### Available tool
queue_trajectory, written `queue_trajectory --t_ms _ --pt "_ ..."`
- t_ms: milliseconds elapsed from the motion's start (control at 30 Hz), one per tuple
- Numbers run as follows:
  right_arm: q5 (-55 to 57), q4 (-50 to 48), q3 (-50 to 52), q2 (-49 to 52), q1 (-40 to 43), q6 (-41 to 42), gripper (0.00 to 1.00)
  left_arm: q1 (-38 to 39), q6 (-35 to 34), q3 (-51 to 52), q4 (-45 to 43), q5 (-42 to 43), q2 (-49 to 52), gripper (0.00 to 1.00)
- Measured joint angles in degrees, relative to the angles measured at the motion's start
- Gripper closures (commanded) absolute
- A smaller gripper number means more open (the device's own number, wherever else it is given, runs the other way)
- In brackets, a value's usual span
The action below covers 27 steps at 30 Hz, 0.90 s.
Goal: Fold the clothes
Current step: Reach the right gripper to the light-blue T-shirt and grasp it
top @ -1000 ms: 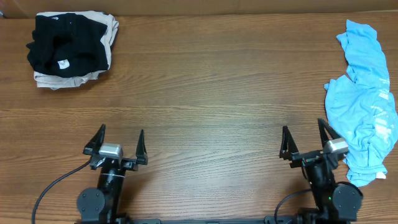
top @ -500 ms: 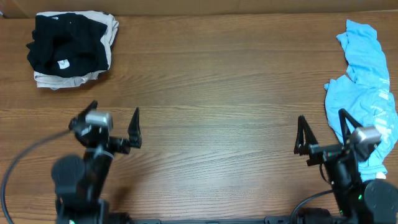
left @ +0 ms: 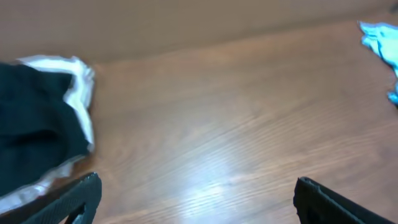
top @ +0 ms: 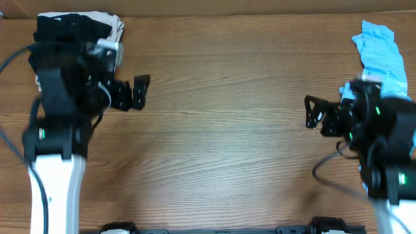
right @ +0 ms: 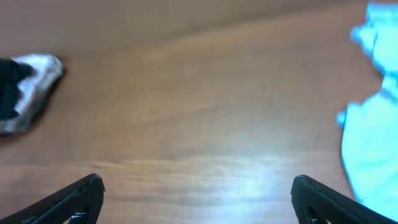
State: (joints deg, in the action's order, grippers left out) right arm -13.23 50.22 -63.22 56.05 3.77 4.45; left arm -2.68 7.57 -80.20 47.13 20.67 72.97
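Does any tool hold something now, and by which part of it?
Nothing is held: the left tool and the right tool both stand open and empty.

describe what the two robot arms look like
Both arms are black with white lower segments, thin black cables and small green indicator lights. The left end effector and right end effector have slim, tapered black fingers.

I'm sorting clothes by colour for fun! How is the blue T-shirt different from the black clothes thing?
The blue T-shirt is light sky-blue; the black garment is black. The blue T-shirt lies along the table's right edge; the black garment sits in the far left corner. The blue T-shirt lies crumpled straight on the wooden table; the black garment rests on top of a beige garment. Both are soft clothes.
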Motion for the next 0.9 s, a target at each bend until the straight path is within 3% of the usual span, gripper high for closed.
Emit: queue_trajectory --t_ms 400,500,700,900 --pt "-1.60 -0.72 -1.73 22.49 0.00 0.85 0.02 0.00 0.35 -4.52 3.72 3.41 19.19 0.00" --pt "0.22 -0.66 -1.73 25.24 0.59 6.05 0.00 0.00 0.35 -4.52 3.65 4.98 21.57 0.00" --pt "11.06 7.19 -1.70 25.86 9.22 26.75 0.00 0.07 0.35 -4.55 3.06 7.48 24.79 0.00" --pt "15.72 9.79 -0.83 25.86 22.60 34.40 0.00 0.44 0.35 -4.55 2.97 8.13 25.64 0.00"
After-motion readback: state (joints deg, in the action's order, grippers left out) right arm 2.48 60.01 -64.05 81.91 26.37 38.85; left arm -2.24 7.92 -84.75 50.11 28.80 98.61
